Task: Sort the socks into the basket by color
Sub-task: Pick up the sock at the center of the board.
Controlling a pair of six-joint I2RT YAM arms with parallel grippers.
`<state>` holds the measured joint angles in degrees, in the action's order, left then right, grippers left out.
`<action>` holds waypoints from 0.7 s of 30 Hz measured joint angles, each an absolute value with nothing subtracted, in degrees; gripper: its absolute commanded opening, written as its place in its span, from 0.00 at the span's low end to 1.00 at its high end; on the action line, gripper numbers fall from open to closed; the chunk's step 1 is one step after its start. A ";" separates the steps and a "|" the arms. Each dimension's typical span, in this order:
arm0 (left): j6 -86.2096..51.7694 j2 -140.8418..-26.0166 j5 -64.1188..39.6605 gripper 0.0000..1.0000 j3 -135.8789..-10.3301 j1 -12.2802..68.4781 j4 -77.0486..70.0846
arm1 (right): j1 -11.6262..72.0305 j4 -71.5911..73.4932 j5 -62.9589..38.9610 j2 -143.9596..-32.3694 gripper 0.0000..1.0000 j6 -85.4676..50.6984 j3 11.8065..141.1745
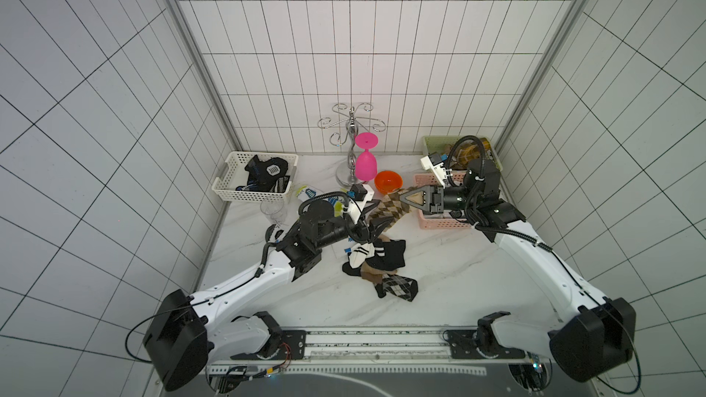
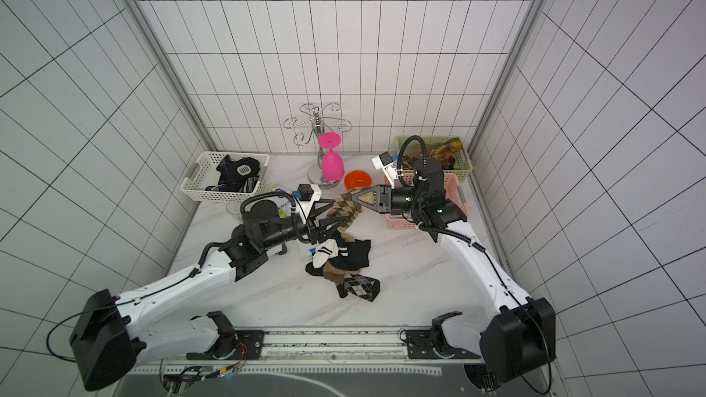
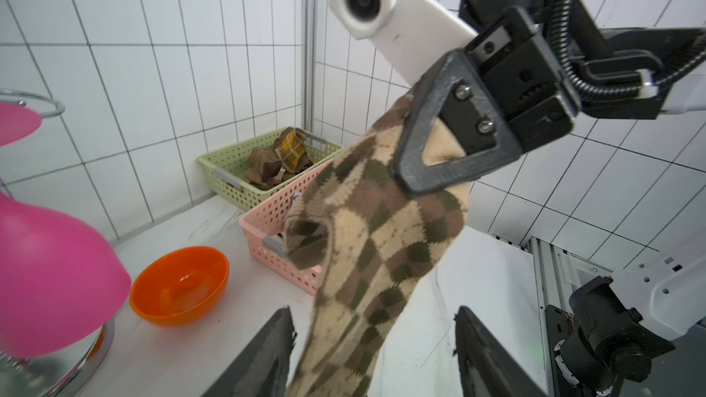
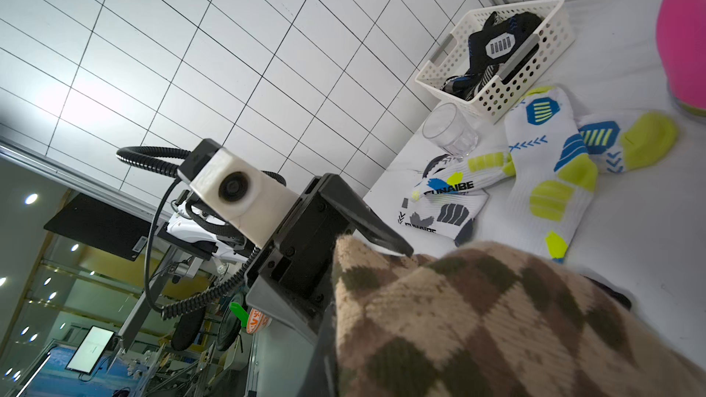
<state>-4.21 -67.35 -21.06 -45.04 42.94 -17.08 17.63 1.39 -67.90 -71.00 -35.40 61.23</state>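
Note:
A brown argyle sock hangs in the air between the two arms. My right gripper is shut on its upper end. The lower part runs between the spread fingers of my left gripper, which is open and does not pinch it. A heap of black, white-striped and brown socks lies mid-table. White socks with yellow-blue prints lie by the white basket, which holds black socks. Brown socks sit in the green basket, and the pink basket stands in front of it.
A pink wine glass hangs on a chrome rack at the back. An orange bowl stands beside its base, close to the hanging sock. A clear glass stands in front of the white basket.

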 measured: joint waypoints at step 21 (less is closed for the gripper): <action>0.32 -73.03 -19.35 0.00 -48.71 44.86 -26.44 | 18.76 6.07 -74.98 -70.17 0.14 -38.61 61.06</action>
<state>0.32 -73.03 -19.35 -48.71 44.86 -26.44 18.76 6.07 -74.98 -70.17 -38.61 61.06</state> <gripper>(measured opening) 0.066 0.053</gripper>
